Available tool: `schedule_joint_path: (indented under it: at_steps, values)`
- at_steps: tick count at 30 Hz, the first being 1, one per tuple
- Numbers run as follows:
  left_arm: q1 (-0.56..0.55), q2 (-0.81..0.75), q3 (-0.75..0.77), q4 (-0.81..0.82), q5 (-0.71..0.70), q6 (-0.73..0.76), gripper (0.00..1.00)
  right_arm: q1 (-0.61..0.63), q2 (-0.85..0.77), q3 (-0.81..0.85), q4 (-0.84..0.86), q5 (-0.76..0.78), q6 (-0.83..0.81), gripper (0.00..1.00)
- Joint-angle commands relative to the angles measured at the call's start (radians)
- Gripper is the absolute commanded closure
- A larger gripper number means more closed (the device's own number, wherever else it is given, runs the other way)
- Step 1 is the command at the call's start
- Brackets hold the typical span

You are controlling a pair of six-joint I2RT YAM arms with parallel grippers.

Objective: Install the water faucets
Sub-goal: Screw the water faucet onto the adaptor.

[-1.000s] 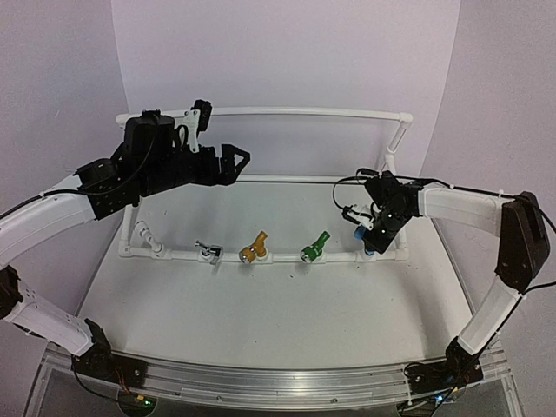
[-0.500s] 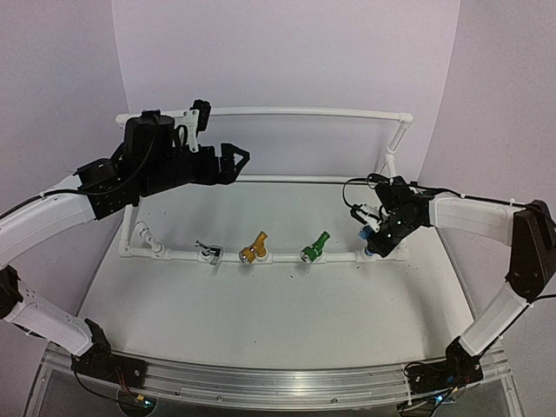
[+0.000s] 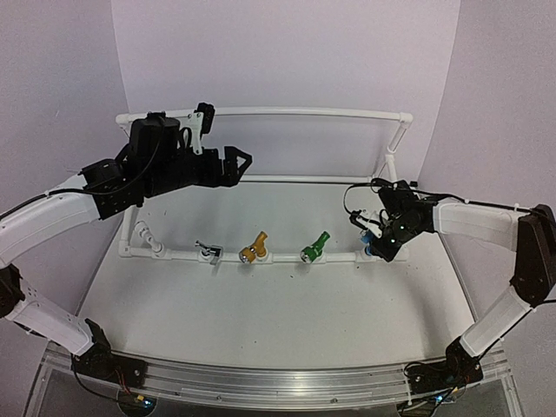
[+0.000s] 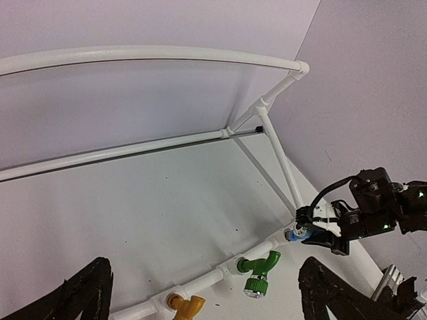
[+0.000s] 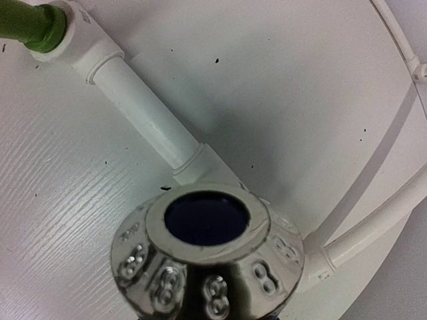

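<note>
Now: right hand on blue faucet at front rail's right end

Right hand [image 3: 377,241] is nearly closed, apparently gripping the blue faucet [image 4: 297,233] at the right end socket of the pipe frame's [image 3: 287,111] front rail, low over the counter [image 3: 278,321]. Left hand [image 3: 240,160] is wide open and empty, raised over the left side. Silver faucet [image 3: 207,251], yellow faucet [image 3: 254,248] and green faucet [image 3: 314,247] sit along the same rail. Likely light, rigid plastic. The chrome nozzle [image 5: 207,257] looks slick, so grip the coloured body. Right wrist view shows no grip contact, and thread seating is hidden.

Top: high, wide. Wrists share blue faucet [image 4: 297,234].
</note>
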Motion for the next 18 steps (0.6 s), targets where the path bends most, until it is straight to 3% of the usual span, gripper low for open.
schedule_joint_path:
  at_steps: [1, 8, 12, 18]
  values:
    - [0.003, 0.017, 0.043, 0.037, 0.005, 0.013, 0.03, 0.004, 0.075, -0.034, -0.229, -0.039, 0.017, 1.00]
    - [0.003, 0.032, 0.051, 0.037, 0.013, 0.003, 0.04, 0.048, 0.091, 0.038, -0.243, -0.043, 0.087, 1.00]
    - [0.004, 0.036, 0.055, 0.039, 0.013, -0.009, 0.04, 0.081, 0.052, 0.000, -0.189, -0.038, 0.076, 1.00]
    - [0.004, 0.033, 0.050, 0.043, 0.008, -0.021, 0.04, 0.082, -0.037, -0.143, -0.091, 0.012, -0.221, 1.00]
